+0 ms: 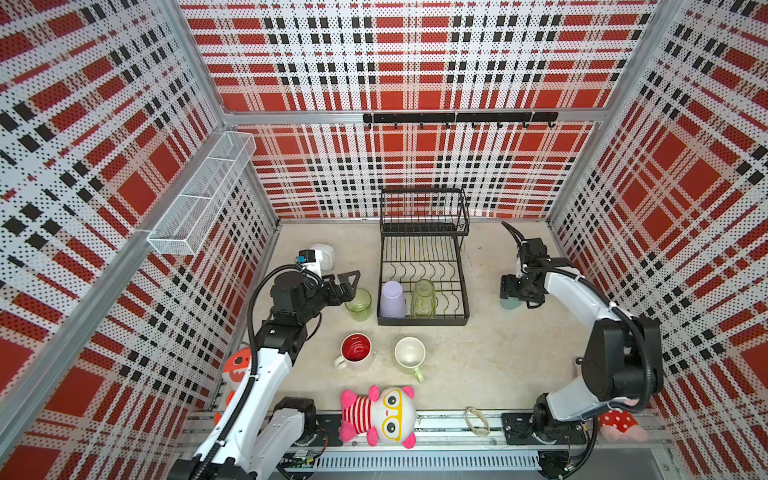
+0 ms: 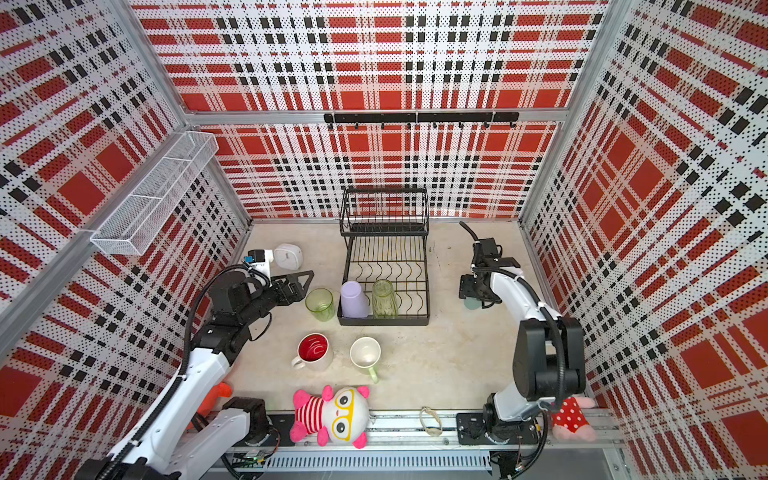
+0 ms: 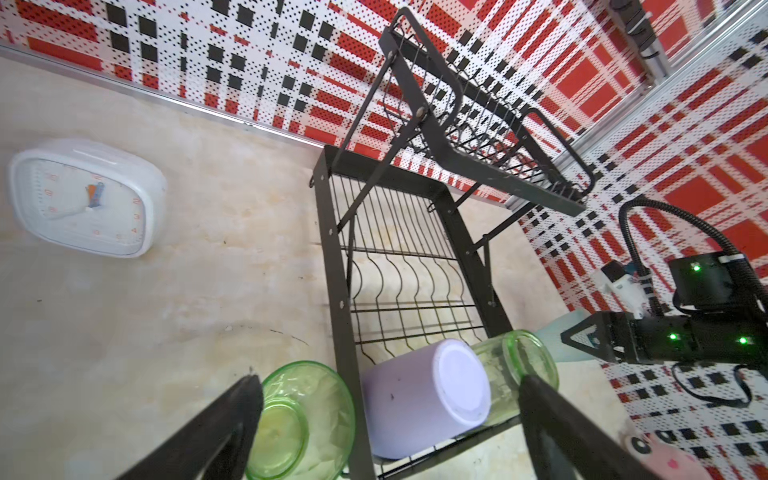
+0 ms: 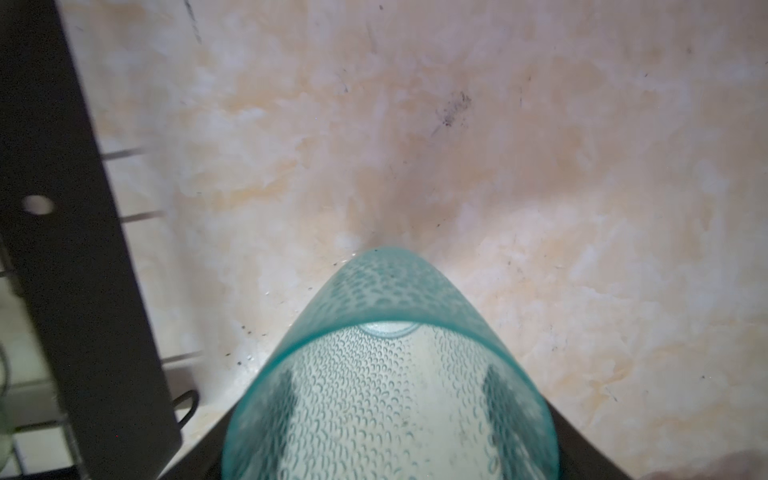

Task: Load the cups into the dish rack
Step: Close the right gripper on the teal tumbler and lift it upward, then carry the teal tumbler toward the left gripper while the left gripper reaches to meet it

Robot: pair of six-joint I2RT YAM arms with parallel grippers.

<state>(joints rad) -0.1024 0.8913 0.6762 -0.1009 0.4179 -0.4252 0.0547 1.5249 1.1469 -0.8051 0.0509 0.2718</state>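
Lower centre, white mug (image 1: 356, 351) and pale green mug (image 1: 409, 354); mid-left, left gripper (image 1: 351, 288) spread wide beside loose green tumbler (image 1: 358, 304); mid-right, right gripper (image 1: 517, 300) clamps teal cup (image 4: 390, 374); centre, dish rack (image 1: 459, 266) lower tier carries 2 cups, lavender tumbler (image 1: 392, 299) and racked green tumbler (image 1: 423, 298)

walls (image 1: 415, 62): red-black plaid (perforated) | floor (image 1: 498, 353): mottled beige | hook rail (image 1: 457, 117): black | mesh shelf (image 1: 199, 195): white

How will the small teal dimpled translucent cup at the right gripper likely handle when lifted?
The small teal dimpled cup is probably light: its translucent wall looks thin, with the right gripper showing through as dark shapes. The dimples may help grip. Round and tapered, it would likely roll if dropped.
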